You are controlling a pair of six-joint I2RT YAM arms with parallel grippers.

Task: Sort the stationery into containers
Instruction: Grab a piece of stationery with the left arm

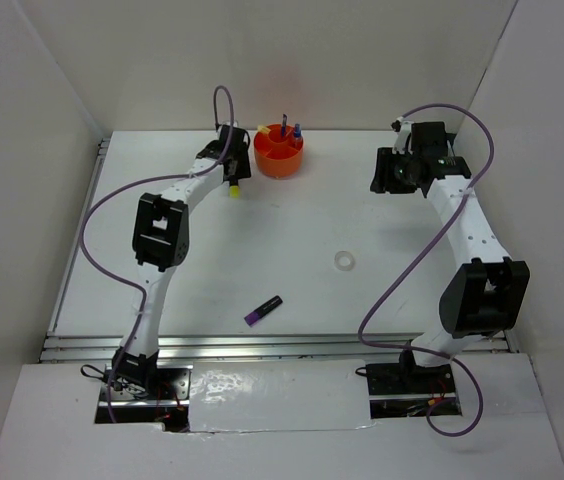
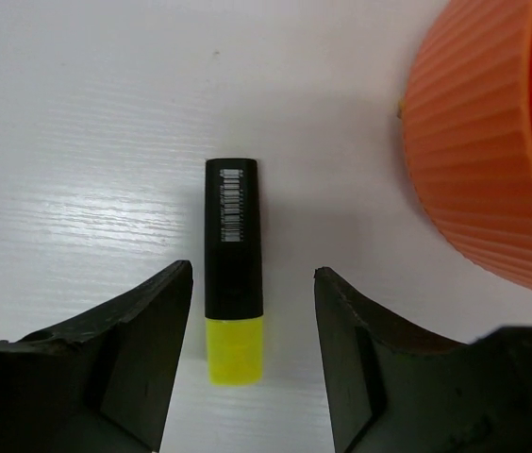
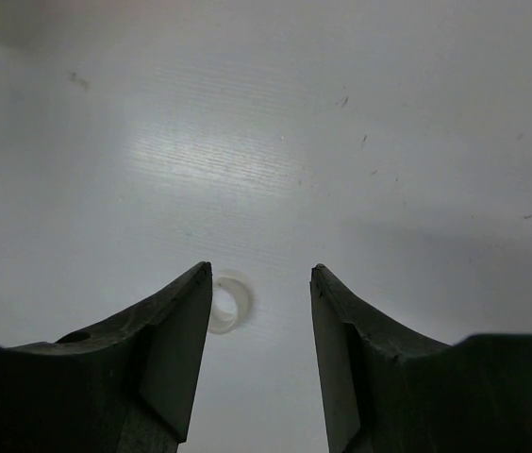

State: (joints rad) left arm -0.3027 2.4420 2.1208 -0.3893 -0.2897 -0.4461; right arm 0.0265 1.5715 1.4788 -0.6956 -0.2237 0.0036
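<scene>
A yellow highlighter (image 2: 233, 255) with a black cap lies flat on the white table just left of the round orange organiser (image 2: 478, 142). My left gripper (image 2: 252, 269) is low over it, open, a finger on each side and a gap on both sides. In the top view the highlighter (image 1: 233, 189) shows its yellow end below the left gripper (image 1: 232, 178). The organiser (image 1: 278, 152) holds a blue pen (image 1: 285, 131), a small blue-capped bottle (image 1: 297, 130) and a pale yellow stick (image 1: 263, 128). My right gripper (image 3: 259, 269) hangs open and holds nothing, high above a clear tape ring (image 3: 231, 300).
A purple highlighter (image 1: 263, 310) with a black cap lies near the table's front edge, in the middle. The tape ring (image 1: 343, 260) lies right of centre. White walls close the table on three sides. Purple cables loop off both arms.
</scene>
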